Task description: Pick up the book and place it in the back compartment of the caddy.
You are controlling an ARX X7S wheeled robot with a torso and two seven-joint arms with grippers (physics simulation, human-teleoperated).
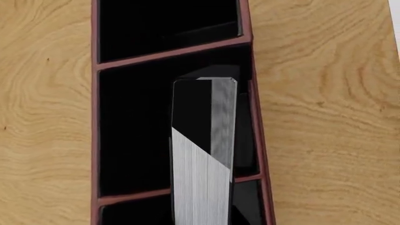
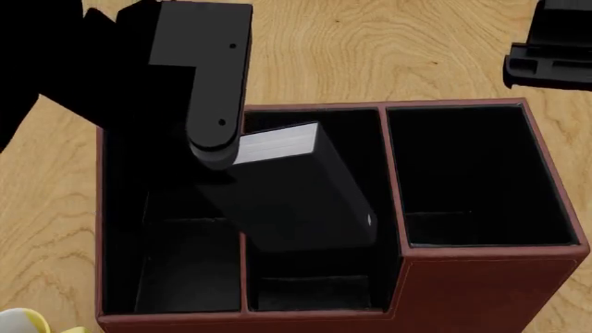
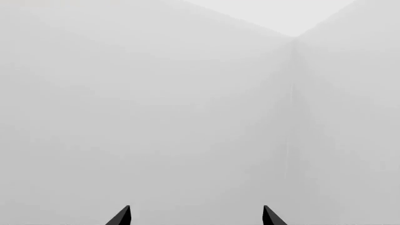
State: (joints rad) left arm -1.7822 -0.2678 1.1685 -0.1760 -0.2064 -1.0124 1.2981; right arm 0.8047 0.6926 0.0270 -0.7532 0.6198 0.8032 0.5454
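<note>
The black book [image 2: 301,198] hangs tilted over the middle column of the red-brown caddy [image 2: 481,284]. Its white page edges [image 2: 277,143] face up and its lower end is down among the cells. My left gripper [image 2: 227,154] is shut on the book's upper end; the left wrist view looks down the book [image 1: 200,154] into a black cell [image 1: 131,131], with the fingers hidden. The book covers most of the middle column, so I cannot tell which cell there is the back compartment. My right gripper [image 3: 196,216] is open and empty, facing a blank white wall.
The caddy's taller-walled cell [image 2: 472,173] is at the right and a long cell [image 2: 171,257] at the left. A small near cell [image 2: 315,295] shows below the book. A white-and-yellow mug [image 2: 23,322] sits at the bottom left corner. The wooden table [image 2: 370,55] surrounds the caddy.
</note>
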